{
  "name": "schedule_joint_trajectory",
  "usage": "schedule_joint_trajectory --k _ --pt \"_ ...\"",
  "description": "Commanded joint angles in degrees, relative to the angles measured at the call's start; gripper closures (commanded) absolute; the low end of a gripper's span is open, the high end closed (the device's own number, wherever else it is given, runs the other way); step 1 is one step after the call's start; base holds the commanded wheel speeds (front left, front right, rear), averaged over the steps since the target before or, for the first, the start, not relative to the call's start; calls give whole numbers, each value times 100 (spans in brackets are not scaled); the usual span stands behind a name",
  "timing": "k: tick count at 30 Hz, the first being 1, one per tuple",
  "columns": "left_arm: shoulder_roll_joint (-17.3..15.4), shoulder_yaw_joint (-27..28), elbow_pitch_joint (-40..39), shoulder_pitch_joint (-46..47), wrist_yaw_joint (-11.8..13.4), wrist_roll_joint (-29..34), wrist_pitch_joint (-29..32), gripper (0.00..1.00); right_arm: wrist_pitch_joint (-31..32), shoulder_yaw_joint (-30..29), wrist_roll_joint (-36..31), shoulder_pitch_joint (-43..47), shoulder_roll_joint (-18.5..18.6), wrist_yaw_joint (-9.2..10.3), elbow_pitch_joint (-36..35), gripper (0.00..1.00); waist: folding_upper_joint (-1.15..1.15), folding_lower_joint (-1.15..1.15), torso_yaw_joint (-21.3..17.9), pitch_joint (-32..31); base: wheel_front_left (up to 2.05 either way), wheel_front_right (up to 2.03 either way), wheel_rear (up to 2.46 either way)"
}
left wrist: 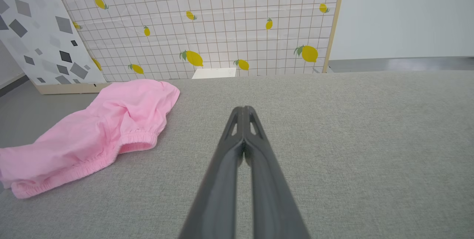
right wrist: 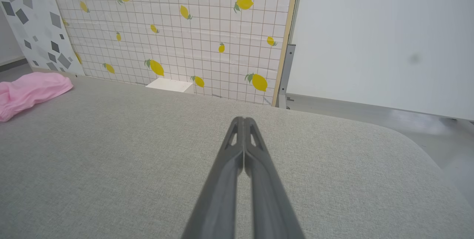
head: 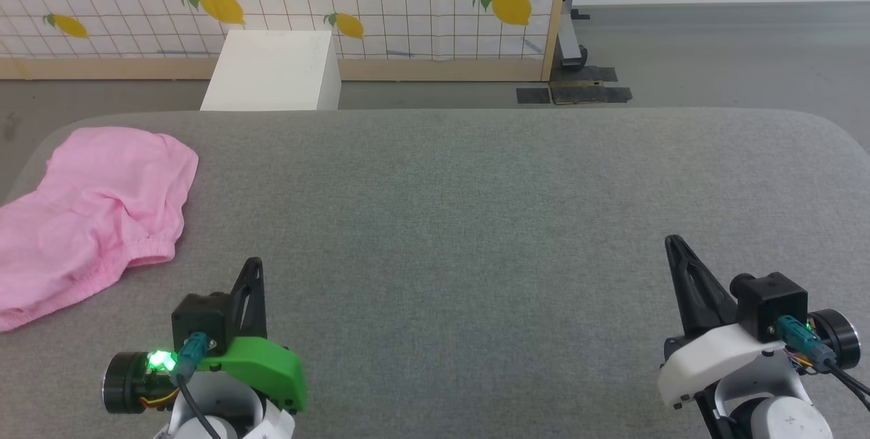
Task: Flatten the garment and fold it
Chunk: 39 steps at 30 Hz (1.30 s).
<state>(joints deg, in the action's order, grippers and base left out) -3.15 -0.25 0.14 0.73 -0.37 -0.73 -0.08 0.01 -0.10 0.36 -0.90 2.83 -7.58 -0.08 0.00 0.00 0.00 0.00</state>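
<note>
Left pincer [left wrist: 244, 110], right pincer [right wrist: 243, 120] both together, empty; garment [head: 95, 215] far left on table [head: 476, 221], edge out of frame.

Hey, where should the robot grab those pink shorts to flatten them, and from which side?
Probably the gathered waistband, the edge of the garment nearest the left end effector. Approach from the robot's right of the shorts, low over the grey surface, opening the shut end effector first; its elastic gapes slightly, so a finger could slip under.
</note>
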Motion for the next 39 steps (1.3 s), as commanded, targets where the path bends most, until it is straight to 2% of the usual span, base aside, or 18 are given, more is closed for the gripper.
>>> schedule_joint_trajectory --k 1,39 --pt "27 25 -14 -73 37 73 8 100 -1 10 -36 90 5 9 8 100 0 0 0 0 0 0 0" --pt "27 25 -14 -73 37 73 8 100 -1 10 -36 90 5 9 8 100 0 0 0 0 0 0 0"
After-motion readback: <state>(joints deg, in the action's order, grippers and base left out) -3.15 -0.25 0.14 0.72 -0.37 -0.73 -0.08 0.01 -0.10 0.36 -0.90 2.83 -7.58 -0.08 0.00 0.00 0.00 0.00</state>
